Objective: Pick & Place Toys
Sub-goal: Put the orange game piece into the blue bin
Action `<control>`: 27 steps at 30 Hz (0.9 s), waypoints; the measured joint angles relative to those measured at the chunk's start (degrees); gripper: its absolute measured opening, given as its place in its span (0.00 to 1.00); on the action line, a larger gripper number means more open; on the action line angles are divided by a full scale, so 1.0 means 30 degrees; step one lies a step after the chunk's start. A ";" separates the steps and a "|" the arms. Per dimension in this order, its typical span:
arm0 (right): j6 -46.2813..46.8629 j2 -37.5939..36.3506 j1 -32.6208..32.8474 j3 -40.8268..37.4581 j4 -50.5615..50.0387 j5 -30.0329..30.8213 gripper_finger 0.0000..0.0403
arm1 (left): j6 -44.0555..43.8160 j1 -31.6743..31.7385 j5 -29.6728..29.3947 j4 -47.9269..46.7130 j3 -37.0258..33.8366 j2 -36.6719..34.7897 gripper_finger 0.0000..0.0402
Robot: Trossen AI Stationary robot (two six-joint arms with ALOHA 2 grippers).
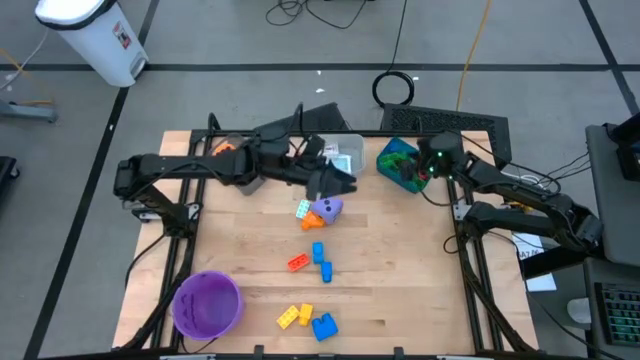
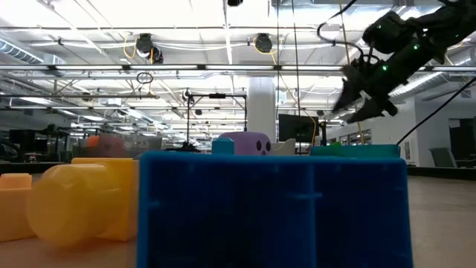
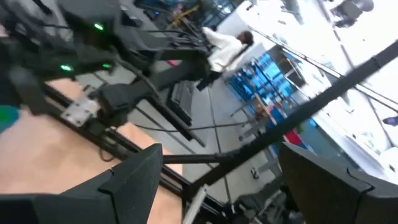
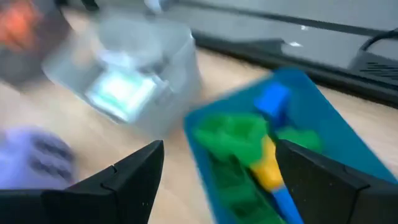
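Setting: wooden bench (image 1: 400, 280) on a grey workshop floor, cables trailing behind it, seen from above.
Left tool: reaches across the far middle of the bench (image 1: 345, 183), fingers spread wide and holding nothing, close to the purple die.
Right tool: hangs over the teal bin (image 1: 385, 160) at the far right of the bench (image 1: 425, 172), fingers (image 4: 124, 177) spread wide and empty.
Teal bin: already carries green, blue and yellow bricks (image 4: 249, 149).
Clear bin: stands just left of the teal one (image 4: 137, 74), a pale square card inside it.
Purple die: sits mid-bench (image 1: 328, 208), touching an orange piece and a small greenish brick.
Loose bricks: a red one (image 1: 297, 263) and two blue ones (image 1: 322, 260) lie nearer the front; two yellow (image 1: 294, 316) and a larger blue brick (image 1: 325, 326) lie at the front edge.
Purple bowl: front left corner (image 1: 207, 303).
Background: a person in white shows far off in the left wrist view (image 3: 225, 48).
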 joint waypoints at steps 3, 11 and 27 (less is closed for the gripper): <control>0.1371 0.0000 0.0227 -0.0004 0.3416 -0.3305 0.75 | 0.0608 -0.0623 -0.0131 -0.0389 0.0000 -0.0354 0.82; 0.3937 0.0000 0.4938 0.0034 1.2622 -0.5519 0.75 | 0.2864 -0.2250 -0.2762 -0.3433 -0.0002 -0.1704 0.82; -0.7397 0.4571 1.5508 0.6815 0.1239 -0.1031 0.75 | 0.1010 -0.6777 -0.8606 -1.7655 0.0000 -0.1521 0.82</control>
